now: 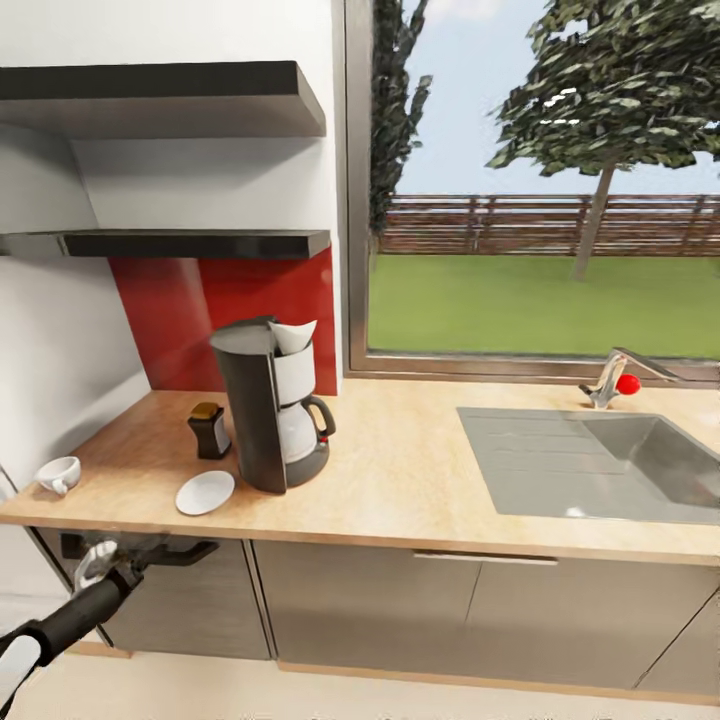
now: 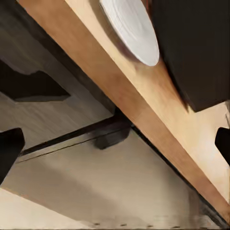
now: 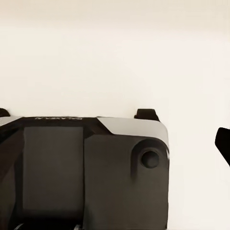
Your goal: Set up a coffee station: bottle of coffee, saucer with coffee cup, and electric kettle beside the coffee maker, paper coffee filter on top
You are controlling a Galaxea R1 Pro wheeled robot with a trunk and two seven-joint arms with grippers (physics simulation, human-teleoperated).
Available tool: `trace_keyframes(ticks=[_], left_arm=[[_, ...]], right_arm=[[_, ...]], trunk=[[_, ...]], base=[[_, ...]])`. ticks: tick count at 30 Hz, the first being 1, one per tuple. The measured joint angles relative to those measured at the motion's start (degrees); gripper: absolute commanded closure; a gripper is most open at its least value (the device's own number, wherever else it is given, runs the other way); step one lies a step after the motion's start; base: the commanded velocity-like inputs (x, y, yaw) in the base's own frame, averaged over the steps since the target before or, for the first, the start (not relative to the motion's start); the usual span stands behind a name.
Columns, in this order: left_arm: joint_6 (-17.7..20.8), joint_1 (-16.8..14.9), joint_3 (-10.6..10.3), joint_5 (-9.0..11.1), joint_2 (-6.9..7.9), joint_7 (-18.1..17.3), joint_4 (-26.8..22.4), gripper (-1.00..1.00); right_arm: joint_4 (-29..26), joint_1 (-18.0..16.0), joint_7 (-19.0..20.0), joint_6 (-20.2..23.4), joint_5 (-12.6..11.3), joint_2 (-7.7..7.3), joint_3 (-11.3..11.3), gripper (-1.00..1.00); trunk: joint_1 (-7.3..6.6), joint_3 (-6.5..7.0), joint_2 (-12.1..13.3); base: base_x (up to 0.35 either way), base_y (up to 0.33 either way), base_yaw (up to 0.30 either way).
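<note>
Closest to my head cam: my left arm, black sleeve with white cuff, and its left gripper (image 1: 150, 552) low, in front of the dark grey cabinet fronts (image 1: 360, 610) just under the countertop lip. Dark fingers (image 1: 190, 552) point along the cabinet face. From the left wrist cam the two fingertips sit at opposite edges of the frame, so jaws wide, nothing between them.

Ahead of and above those jaws: the long light-wood countertop (image 1: 400, 470), its front edge (image 2: 143, 120) running diagonally through the wrist cam. Just past that edge lies the small flat round white saucer (image 1: 205, 492) (image 2: 132, 28), bare. Touching or just beside it, the tall matte-black coffee maker with clear carafe (image 1: 272, 405) (image 2: 196, 48), the white paper coffee filter cone (image 1: 293, 336) on its top. Behind the saucer, beside the machine, the small dark jar of coffee with tan-gold lid (image 1: 208, 430). The tiny white coffee cup (image 1: 58, 474) is on bare counter, well apart from the saucer, near the wall end.

The thin black kitchen shelf (image 1: 190, 243) is above, with a thicker black board (image 1: 160, 98) over it. The steel sink (image 1: 600, 465) and the tap with the red knob (image 1: 615, 380) are far off to the other side.

Right wrist cam: robot's dark base housing (image 3: 86, 172) over pale floor; one fingertip (image 3: 223, 143) at the frame edge. Can't tell the right jaw state.
</note>
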Motion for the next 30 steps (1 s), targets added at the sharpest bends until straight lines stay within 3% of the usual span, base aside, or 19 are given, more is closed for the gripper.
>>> trace_keyframes(ticks=[1, 4, 7, 8, 9, 12, 13, 15, 16, 17, 19, 21, 22, 26, 30], left_arm=[[-0.41, 1.06, -0.14, -0.04, 0.0, -1.13, 0.04, -1.0], [-6.58, 5.89, -0.66, -2.14, -0.03, -4.27, 0.29, -1.0], [-16.84, 10.72, -0.78, -7.93, -0.25, -5.25, 2.44, -1.0], [-17.85, 11.17, -0.78, -8.82, -0.32, -5.29, 3.04, -1.0], [-20.76, 12.13, -0.74, -12.52, -0.81, -5.35, 6.06, -1.0], [-25.07, 12.62, -0.71, -18.04, -1.4, -5.23, 12.44, -1.0], [-28.41, 12.77, -0.77, -22.2, -1.61, -5.09, 16.18, -1.0], [-31.88, 12.82, -0.64, -27.9, -1.81, -4.31, 21.32, -1.0], [-32.92, 12.83, -0.6, -30.28, -1.87, -3.28, 23.58, -1.0], [-33.34, 12.82, -0.56, -31.28, -1.88, -2.53, 24.69, -1.0], [-34.33, 12.85, -1.01, -33.89, -2.13, 1.58, 28.26, -1.0], [-34.85, 12.86, -0.56, -37.17, -3.14, 8.79, 31.5, -1.0], [-34.86, 12.87, -0.53, -37.61, -3.38, 10.54, 32.0, -1.0], [-34.55, 12.95, -0.8, -41.91, -6.44, 28.79, 34.83, -1.0], [-34.35, 13.03, -0.61, -44.31, -8.98, 38.75, 36.68, -1.0]], right_arm=[[0.02, 0.0, -0.02, -0.34, -0.01, 0.01, 0.0, -1.0], [0.05, 0.0, -0.01, -1.57, 0.04, -0.01, 0.02, -1.0], [0.07, 0.0, 0.0, -1.96, 0.06, -0.04, 0.03, -1.0], [0.08, 0.0, 0.0, -1.98, 0.06, -0.05, 0.03, -1.0], [0.12, 0.0, 0.0, -2.04, 0.06, -0.07, 0.03, -1.0], [0.13, 0.0, 0.0, -2.06, 0.06, -0.11, 0.03, -1.0], [0.14, 0.0, 0.0, -2.07, 0.06, -0.14, 0.02, -1.0], [0.14, 0.0, 0.0, -2.07, 0.08, -0.19, 0.02, -1.0], [0.14, 0.0, 0.01, -2.08, 0.11, -0.21, 0.02, -1.0], [0.14, 0.0, 0.01, -2.08, 0.12, -0.24, 0.02, -1.0], [0.14, 0.0, 0.03, -2.08, 0.14, -0.32, 0.02, -1.0], [0.14, 0.0, 0.07, -2.08, 0.16, -0.43, 0.03, -1.0], [0.14, 0.0, 0.07, -2.08, 0.16, -0.45, 0.01, -1.0], [0.14, 0.0, 0.08, -2.08, 0.15, -0.57, 0.01, -1.0], [0.14, 0.0, 0.17, -2.06, 0.11, -0.63, 0.02, -1.0]], trunk=[[0.0, 0.01, 0.0], [-0.01, 0.01, 0.0], [-0.01, 0.0, 0.0], [-0.01, 0.01, 0.0], [-0.01, 0.0, 0.0], [-0.01, 0.01, 0.0], [-0.01, 0.0, 0.0], [-0.01, 0.01, 0.0], [-0.01, 0.01, 0.0], [-0.01, 0.01, 0.0], [-0.01, 0.01, 0.0], [-0.01, 0.01, 0.0], [-0.01, 0.01, 0.0], [-0.01, 0.01, 0.0], [-0.01, 0.01, 0.0]], base=[[-0.054, 0.016, 0.0], [-0.028, 0.008, 0.0], [-0.006, 0.002, 0.0], [-0.002, 0.0, 0.0], [0.0, 0.0, 0.0], [0.0, 0.0, 0.0], [0.0, 0.0, 0.0], [0.0, 0.0, 0.0], [0.0, 0.0, 0.0], [0.0, 0.0, 0.0], [0.0, 0.0, 0.0], [0.0, 0.0, 0.0], [0.0, 0.0, 0.0], [0.0, 0.0, 0.0], [0.0, 0.0, 0.0]])
